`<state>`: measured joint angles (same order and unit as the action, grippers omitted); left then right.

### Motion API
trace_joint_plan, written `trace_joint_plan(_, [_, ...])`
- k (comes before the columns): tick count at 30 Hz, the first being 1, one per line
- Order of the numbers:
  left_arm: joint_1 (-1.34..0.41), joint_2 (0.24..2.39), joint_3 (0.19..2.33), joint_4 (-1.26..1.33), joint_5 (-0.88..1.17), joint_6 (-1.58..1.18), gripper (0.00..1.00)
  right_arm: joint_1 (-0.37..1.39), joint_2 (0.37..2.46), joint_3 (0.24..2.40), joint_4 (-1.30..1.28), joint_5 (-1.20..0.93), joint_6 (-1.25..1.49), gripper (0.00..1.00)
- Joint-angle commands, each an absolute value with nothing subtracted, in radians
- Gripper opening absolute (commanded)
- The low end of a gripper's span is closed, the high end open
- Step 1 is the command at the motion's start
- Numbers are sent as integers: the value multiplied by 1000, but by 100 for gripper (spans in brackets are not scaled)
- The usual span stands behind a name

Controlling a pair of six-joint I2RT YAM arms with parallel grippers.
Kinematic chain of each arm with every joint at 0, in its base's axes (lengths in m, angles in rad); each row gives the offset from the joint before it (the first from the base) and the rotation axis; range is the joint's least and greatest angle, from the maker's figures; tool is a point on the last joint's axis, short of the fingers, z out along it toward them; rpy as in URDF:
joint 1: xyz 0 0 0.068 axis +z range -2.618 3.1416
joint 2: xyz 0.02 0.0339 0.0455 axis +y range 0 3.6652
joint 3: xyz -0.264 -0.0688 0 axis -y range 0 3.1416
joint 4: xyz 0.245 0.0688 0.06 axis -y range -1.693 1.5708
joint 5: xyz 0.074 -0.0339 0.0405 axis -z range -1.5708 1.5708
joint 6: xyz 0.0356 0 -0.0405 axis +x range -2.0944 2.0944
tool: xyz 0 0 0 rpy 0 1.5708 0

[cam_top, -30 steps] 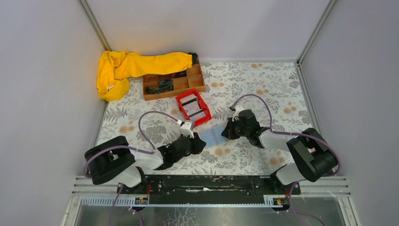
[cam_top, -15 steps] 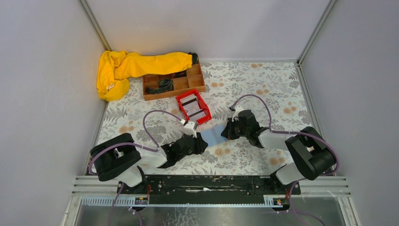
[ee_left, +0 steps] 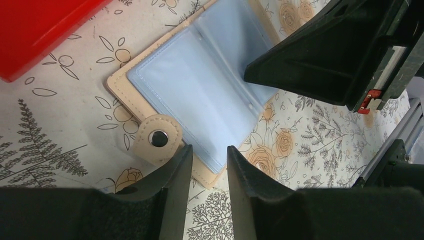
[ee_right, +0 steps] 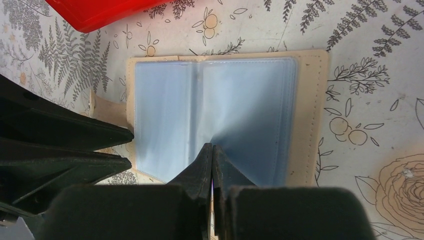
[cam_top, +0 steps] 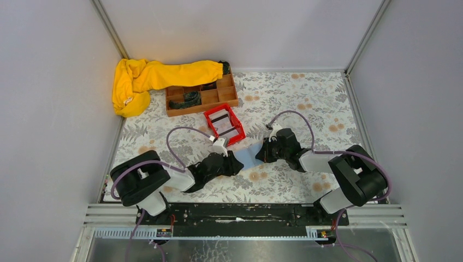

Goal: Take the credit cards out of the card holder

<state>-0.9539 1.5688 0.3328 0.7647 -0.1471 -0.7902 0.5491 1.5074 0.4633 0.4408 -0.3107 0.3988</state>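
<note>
Right wrist: my right gripper [ee_right: 212, 151] rests shut on a limp, slick sleeve of the card holder [ee_right: 310, 115]; left gripper [ee_left: 206, 156] jaws spread. I'd pin the stiffer beige rim.

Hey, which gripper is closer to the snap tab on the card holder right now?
Left. The left gripper is open right beside the snap tab; the right gripper rests shut on a clear sleeve of the card holder, across the open pages from the tab.

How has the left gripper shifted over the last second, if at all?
Yes, slightly. In the top view the left gripper has crept right, toward the card holder, judged against the unmoved red bin.
</note>
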Motion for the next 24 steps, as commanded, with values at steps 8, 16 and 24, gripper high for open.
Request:
trace_joint_plan(8, [-907,1606,340,870,-91,-810,40,558,1525,449,458,-324,406,0])
trace_joint_plan(16, [-904,1650,356,907,-64,-839,40,559,1541,452,466,-332,409,0])
trace_joint_plan(24, [-894,1681,375,950,-47,-853,41,559,1550,447,476,-341,414,0])
